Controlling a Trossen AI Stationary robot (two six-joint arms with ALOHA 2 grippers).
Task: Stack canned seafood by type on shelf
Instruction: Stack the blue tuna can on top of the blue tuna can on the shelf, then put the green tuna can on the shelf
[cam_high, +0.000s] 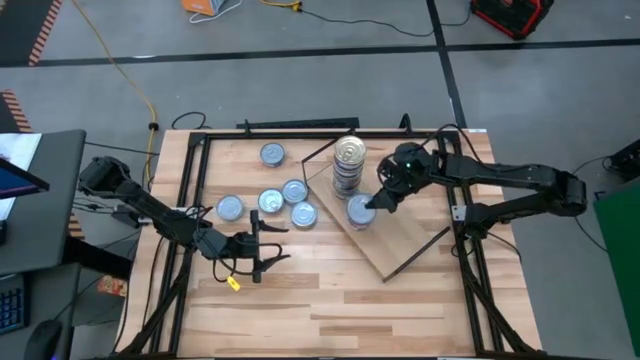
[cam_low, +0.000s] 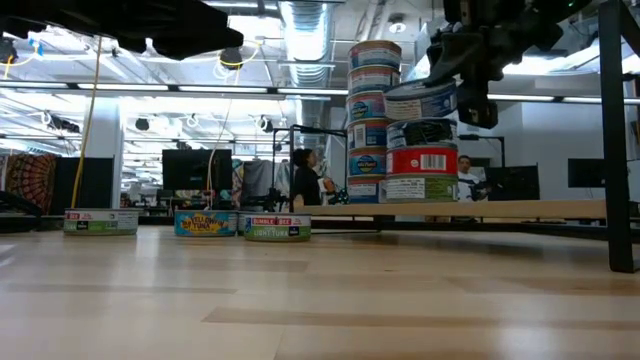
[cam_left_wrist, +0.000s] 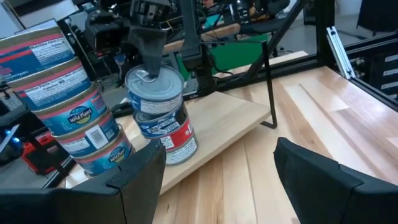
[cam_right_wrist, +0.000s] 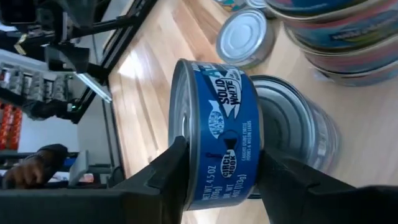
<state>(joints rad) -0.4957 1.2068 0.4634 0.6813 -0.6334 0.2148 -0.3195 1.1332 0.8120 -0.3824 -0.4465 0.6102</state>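
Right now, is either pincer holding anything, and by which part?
The right pincer holds a blue tin across its lid and base, above the shorter stack. The left pincer is empty.

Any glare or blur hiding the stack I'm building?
Low view: bright ceiling lights backlight the right gripper, so it reads as a silhouette. High view: the tall stack has a glaring lid. Right wrist view: the held blue can is sharp, the cans behind soft.

I watch from overhead, from table level and closely past both wrists, all sharing the shelf's (cam_high: 400, 235) can stacks (cam_low: 375, 120).
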